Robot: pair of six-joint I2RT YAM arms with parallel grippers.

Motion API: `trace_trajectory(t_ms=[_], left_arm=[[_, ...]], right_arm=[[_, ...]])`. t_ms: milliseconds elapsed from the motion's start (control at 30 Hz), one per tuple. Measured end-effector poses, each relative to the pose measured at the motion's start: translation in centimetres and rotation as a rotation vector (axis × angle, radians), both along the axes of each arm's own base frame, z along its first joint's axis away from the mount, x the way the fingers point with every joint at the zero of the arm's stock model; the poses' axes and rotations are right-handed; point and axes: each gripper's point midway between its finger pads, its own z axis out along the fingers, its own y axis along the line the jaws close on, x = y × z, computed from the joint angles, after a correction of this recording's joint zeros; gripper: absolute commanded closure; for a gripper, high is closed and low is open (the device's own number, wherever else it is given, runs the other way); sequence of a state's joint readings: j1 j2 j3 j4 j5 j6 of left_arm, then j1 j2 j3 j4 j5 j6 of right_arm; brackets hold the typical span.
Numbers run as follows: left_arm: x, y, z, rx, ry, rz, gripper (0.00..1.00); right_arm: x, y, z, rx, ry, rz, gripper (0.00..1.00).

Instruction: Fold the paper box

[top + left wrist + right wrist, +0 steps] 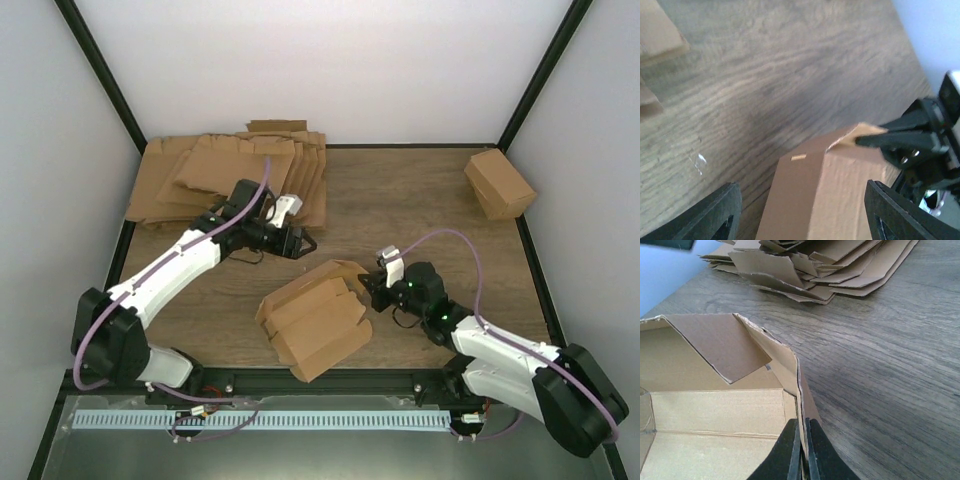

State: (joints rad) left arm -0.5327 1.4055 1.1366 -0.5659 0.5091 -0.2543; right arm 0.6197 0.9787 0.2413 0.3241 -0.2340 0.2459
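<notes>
Top external view, partly folded box (315,320) lying open on the wood surface (420,200) near the front middle, right jaws clamped on a wall edge at its right side, left jaws apart, near and beyond it, pile of sheets (230,175) far left.

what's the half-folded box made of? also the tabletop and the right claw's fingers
Paper box: brown corrugated cardboard, matte; faint fluting ripples on the inner face, raw cut edges.
Table: wood-grain top, low sheen; may be laminate rather than solid wood.
Right claw fingers: smooth matte black, probably plastic, though the look leaves it open.
</notes>
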Motion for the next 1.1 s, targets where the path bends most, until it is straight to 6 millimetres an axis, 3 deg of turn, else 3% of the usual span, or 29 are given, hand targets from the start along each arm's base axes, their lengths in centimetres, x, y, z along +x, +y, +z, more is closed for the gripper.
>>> trace_trajectory(t_ms=[200, 367, 700, 967, 1100], left_arm=[[-1.9, 0.0, -5.2, 0.049, 0.134, -0.073, 0.38], [-3.1, 0.4, -7.4, 0.07, 0.187, -0.08, 0.4], [-1.9, 0.4, -8.2, 0.048, 0.166, -0.001, 0.51], [-2.5, 1.1, -8.6, 0.002, 0.166, 0.08, 0.51], [-2.6, 1.2, -8.4, -0.012, 0.167, 0.1, 0.51]], right_arm=[[0.2, 0.1, -0.7, -0.021, 0.008, 0.006, 0.99], [1.3, 1.0, -0.2, -0.035, 0.006, 0.012, 0.99], [4.0, 2.7, 0.5, -0.071, 0.008, 0.014, 0.99], [1.4, 4.9, -0.5, -0.087, 0.072, 0.035, 0.99], [1.3, 5.8, -0.4, -0.084, 0.096, 0.02, 0.99]])
